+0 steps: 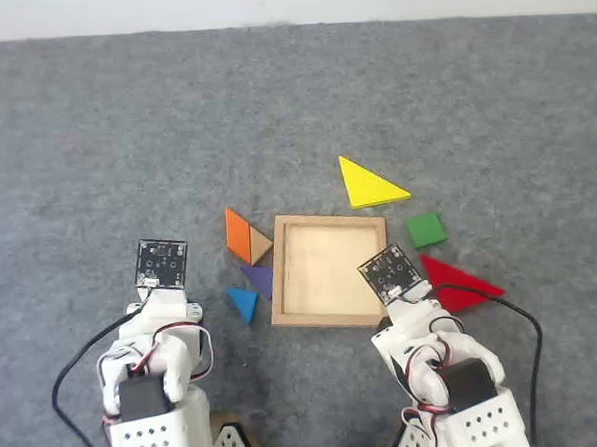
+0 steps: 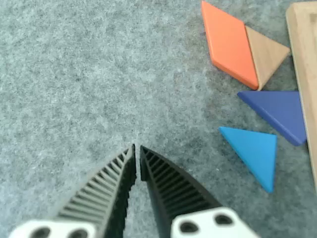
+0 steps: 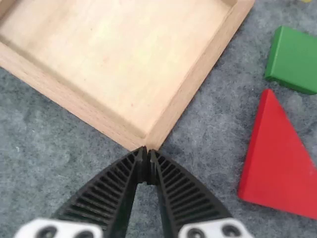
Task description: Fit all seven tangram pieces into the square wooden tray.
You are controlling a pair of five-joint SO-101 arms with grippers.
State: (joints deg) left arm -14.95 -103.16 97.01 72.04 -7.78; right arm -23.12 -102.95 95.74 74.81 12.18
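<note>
The square wooden tray (image 1: 281, 274) lies at the table's middle with nothing in it. To its left lie an orange parallelogram (image 1: 238, 234), a tan triangle (image 1: 261, 245), a purple triangle (image 1: 260, 278) and a small blue triangle (image 1: 244, 302). A yellow triangle (image 1: 369, 184) lies behind the tray, a green square (image 1: 426, 230) and a red triangle (image 1: 457, 283) to its right. My left gripper (image 2: 137, 147) is shut over bare carpet, left of the blue triangle (image 2: 253, 151). My right gripper (image 3: 147, 149) is shut at the tray's near right corner (image 3: 148, 139), beside the red triangle (image 3: 280, 158).
Grey carpet covers the table, with wide free room at the back and far left. A black cable (image 1: 503, 303) loops from the right arm past the red triangle. Both arm bases stand at the front edge.
</note>
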